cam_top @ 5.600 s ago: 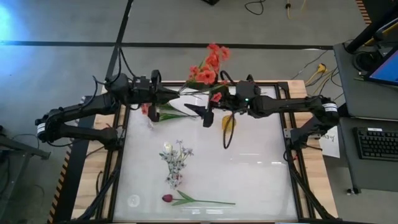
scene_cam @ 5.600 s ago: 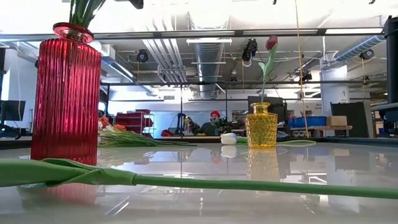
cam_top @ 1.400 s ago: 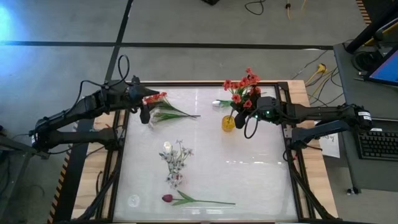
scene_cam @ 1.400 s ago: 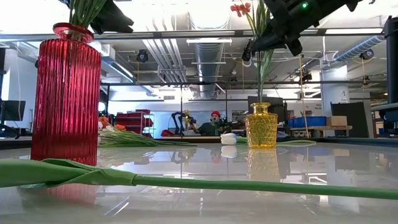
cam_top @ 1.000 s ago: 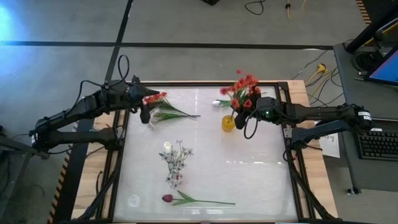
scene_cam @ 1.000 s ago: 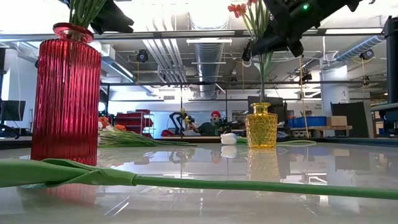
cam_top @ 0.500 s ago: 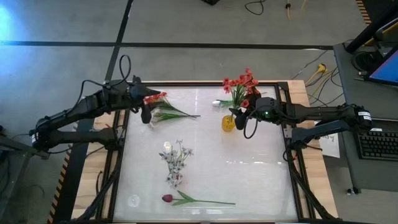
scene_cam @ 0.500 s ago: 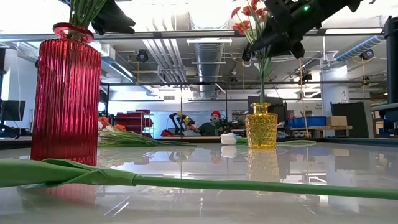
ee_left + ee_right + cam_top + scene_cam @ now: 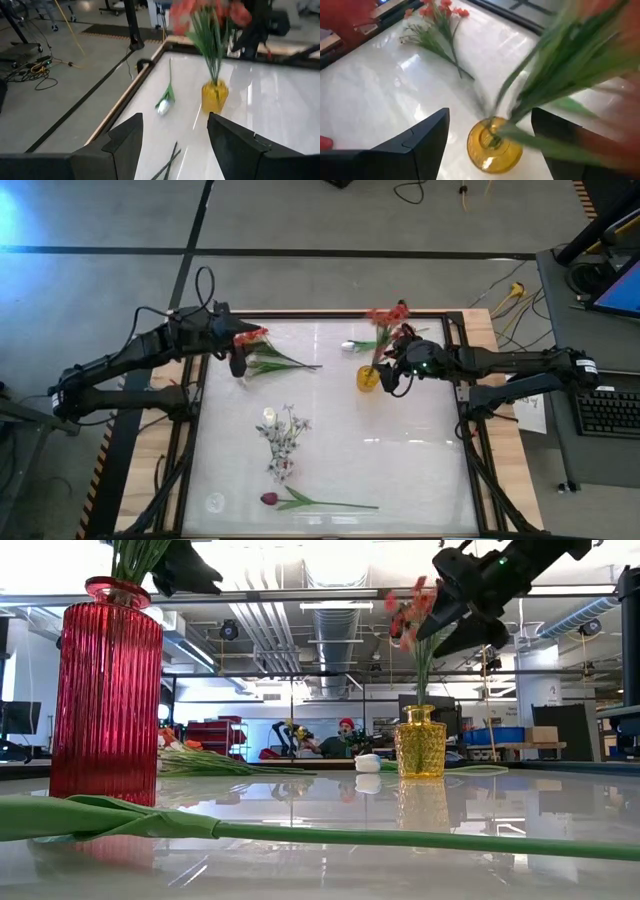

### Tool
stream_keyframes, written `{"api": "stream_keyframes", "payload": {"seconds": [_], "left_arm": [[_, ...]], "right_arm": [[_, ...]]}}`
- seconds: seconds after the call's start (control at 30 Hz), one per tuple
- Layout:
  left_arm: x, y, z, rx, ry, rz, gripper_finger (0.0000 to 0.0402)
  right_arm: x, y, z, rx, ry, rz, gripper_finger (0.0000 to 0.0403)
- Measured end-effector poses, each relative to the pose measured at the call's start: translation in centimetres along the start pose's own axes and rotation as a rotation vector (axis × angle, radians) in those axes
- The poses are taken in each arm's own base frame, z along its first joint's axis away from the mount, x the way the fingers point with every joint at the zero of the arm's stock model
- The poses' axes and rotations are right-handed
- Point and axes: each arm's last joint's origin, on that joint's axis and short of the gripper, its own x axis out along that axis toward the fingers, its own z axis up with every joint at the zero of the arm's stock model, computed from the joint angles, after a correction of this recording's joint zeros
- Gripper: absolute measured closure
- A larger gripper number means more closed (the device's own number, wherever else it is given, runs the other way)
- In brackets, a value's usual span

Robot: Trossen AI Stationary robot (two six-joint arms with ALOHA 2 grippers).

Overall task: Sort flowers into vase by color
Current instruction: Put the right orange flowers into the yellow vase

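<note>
A bunch of orange-red flowers [image 9: 412, 610] stands with its stems in the yellow vase [image 9: 367, 377], leaning over its rim. My right gripper [image 9: 490, 115] hangs open just above that vase, a finger on either side of the blurred stems [image 9: 545, 95]. My left gripper [image 9: 185, 565] is open beyond the red vase [image 9: 105, 690], which holds green stems. More orange-red flowers [image 9: 442, 35] lie flat near the red vase. A white rose [image 9: 163, 105] lies beyond the yellow vase.
A spray of small whitish blossoms [image 9: 281, 442] stands in the red vase. A dark maroon tulip [image 9: 268, 499] lies along the near edge, its long stem [image 9: 400, 837] pointing right. The table has a wooden frame [image 9: 482, 330]. A person sits in the room beyond [image 9: 345, 737].
My right gripper has opened and let go of the orange-red flowers. The bunch has dropped lower into the yellow vase and leans slightly, its stem ends staying in the vase.
</note>
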Motion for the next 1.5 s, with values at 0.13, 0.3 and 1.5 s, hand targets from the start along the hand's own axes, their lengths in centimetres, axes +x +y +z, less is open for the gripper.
{"api": "stream_keyframes", "payload": {"seconds": [0.13, 0.3, 1.5], "left_arm": [[-0.8, 0.1, 1.2, -0.064, -0.041, -0.004, 0.0194], [-1.6, -0.3, 1.6, -0.158, -0.031, -0.085, 0.0194], [-7.3, -1.2, -3.9, -0.449, 0.045, -0.137, 0.0194]], "right_arm": [[0.0, 0.1, -0.4, 0.049, 0.078, 0.06, 0.0127], [-0.1, -0.1, -1.3, 0.088, 0.203, 0.108, 0.0129], [-6.3, 0.8, -1.1, 0.164, 0.352, 0.267, 0.0128]]}}
